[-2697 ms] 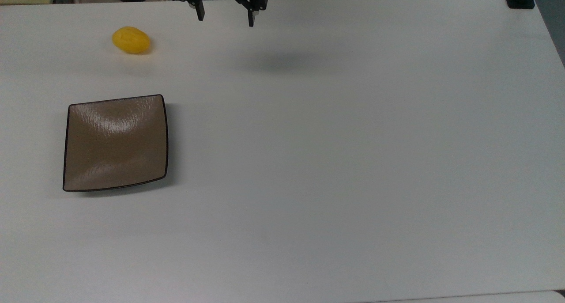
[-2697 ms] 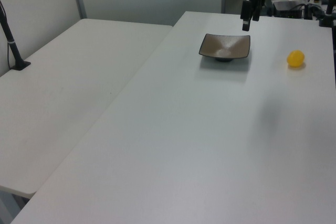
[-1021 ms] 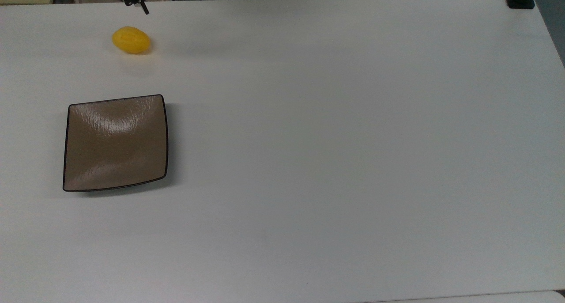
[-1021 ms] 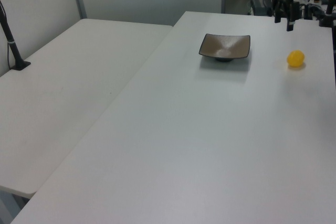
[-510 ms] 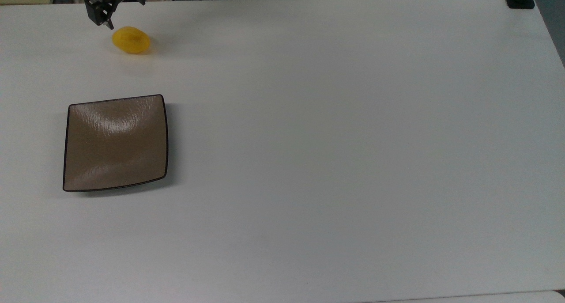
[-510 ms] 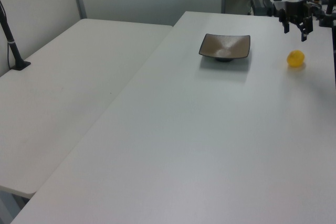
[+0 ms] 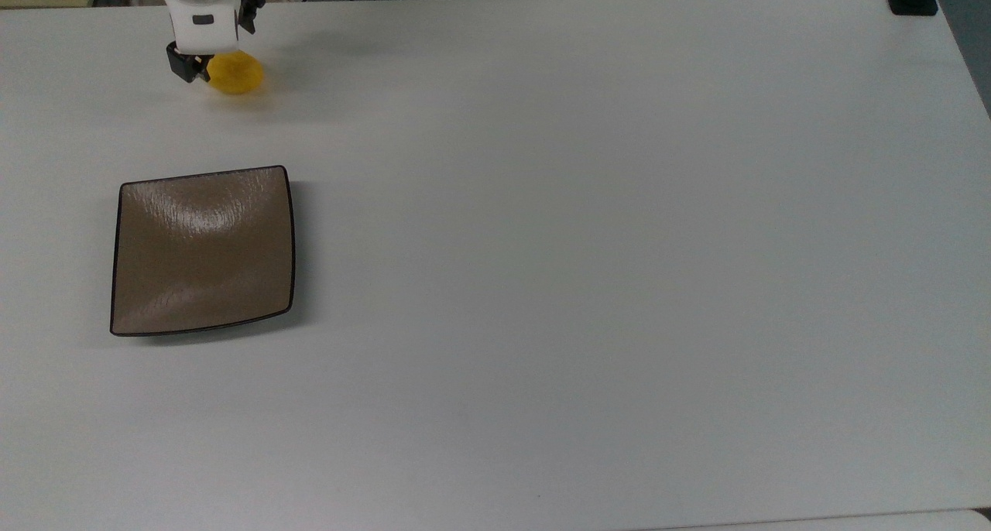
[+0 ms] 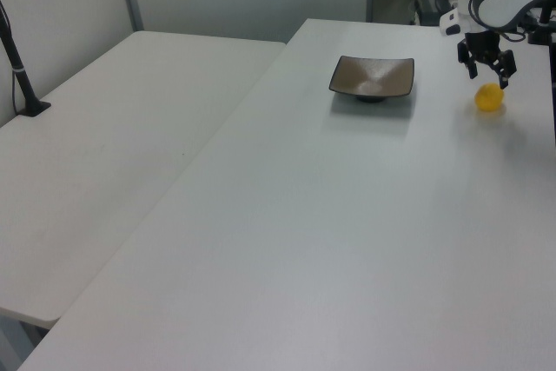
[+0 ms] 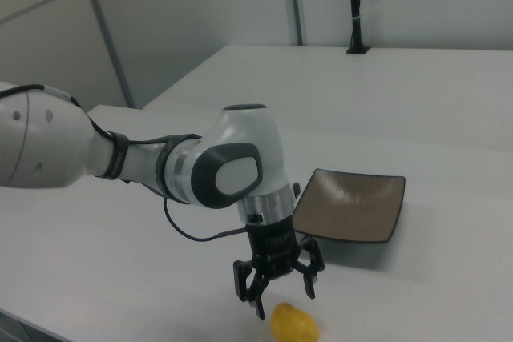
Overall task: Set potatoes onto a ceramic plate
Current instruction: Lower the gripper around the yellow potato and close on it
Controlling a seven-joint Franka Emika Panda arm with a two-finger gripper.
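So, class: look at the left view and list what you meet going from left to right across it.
Black post at the left view's far left → ceramic plate → hand, open, just above the potato.

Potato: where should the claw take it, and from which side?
Across its short middle, from straight above. The potato is a small smooth oval lying flat on the table, long axis along the top view's left-right, with bare table all round it. The open claw hangs just above, probably well placed to straddle the narrow width.
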